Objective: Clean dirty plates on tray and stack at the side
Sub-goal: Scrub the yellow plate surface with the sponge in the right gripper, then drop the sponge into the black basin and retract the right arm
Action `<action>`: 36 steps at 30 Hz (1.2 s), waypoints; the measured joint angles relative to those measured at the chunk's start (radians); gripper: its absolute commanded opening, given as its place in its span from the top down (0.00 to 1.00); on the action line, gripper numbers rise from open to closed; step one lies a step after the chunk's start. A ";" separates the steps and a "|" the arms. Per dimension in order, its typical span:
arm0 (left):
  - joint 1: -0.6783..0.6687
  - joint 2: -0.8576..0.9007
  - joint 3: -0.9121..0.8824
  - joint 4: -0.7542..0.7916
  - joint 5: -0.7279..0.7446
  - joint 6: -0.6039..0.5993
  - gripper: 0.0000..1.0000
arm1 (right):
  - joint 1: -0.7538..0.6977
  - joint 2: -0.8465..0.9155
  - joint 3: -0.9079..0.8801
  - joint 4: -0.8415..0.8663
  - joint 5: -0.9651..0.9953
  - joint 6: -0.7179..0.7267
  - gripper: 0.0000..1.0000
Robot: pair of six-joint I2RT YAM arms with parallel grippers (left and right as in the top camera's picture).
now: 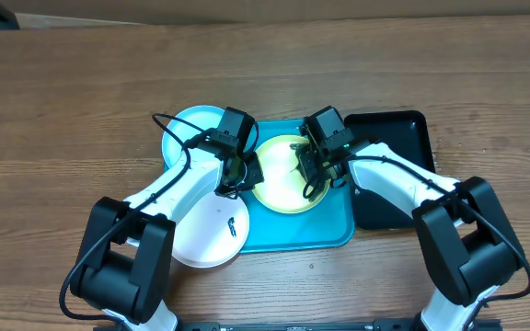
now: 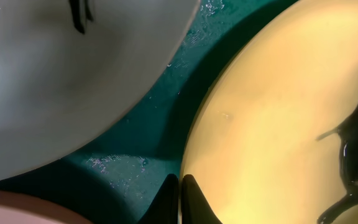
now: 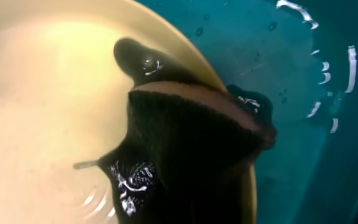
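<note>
On the turquoise tray [image 1: 334, 234] you have the yellow-green plate [image 1: 279, 179] lying flat, the white plate [image 1: 205, 234] overhanging the tray's left rim, your left gripper [image 2: 180, 199] closed tight at the yellow-green rim, your right gripper [image 1: 313, 173] clamping the dark sponge [image 3: 191, 143] against that plate.

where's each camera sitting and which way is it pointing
overhead: above the table, looking straight down at the tray; left arm and right arm show.
left wrist: low over the tray, facing the yellow-green plate rim; left gripper tips show, shut.
right wrist: close above the same plate; right gripper shut on the sponge.
shared: both wrist views show the yellow-green plate on the tray.
</note>
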 measured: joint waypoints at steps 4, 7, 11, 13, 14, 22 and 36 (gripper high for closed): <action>0.001 0.000 0.000 -0.005 -0.005 0.000 0.96 | -0.024 0.005 0.019 -0.075 -0.151 -0.055 0.96; 0.001 0.000 0.000 -0.004 -0.006 0.000 0.96 | -0.035 0.014 0.021 -0.103 -0.305 -0.087 0.96; 0.001 0.000 0.000 0.008 -0.006 0.000 0.96 | -0.037 0.051 0.020 -0.079 -0.569 -0.111 0.96; 0.001 0.000 0.000 0.010 -0.003 0.000 0.96 | -0.037 0.058 0.021 -0.064 -0.621 -0.112 0.96; 0.001 0.000 0.000 0.011 -0.003 0.000 0.96 | -0.037 0.058 0.023 -0.069 -0.640 -0.113 0.96; 0.001 0.000 0.000 0.011 0.000 0.000 0.96 | -0.126 0.031 0.214 -0.234 -0.686 -0.120 0.96; 0.001 0.000 0.000 0.004 0.001 0.001 0.96 | -0.367 -0.060 0.242 -0.527 -0.099 -0.021 0.96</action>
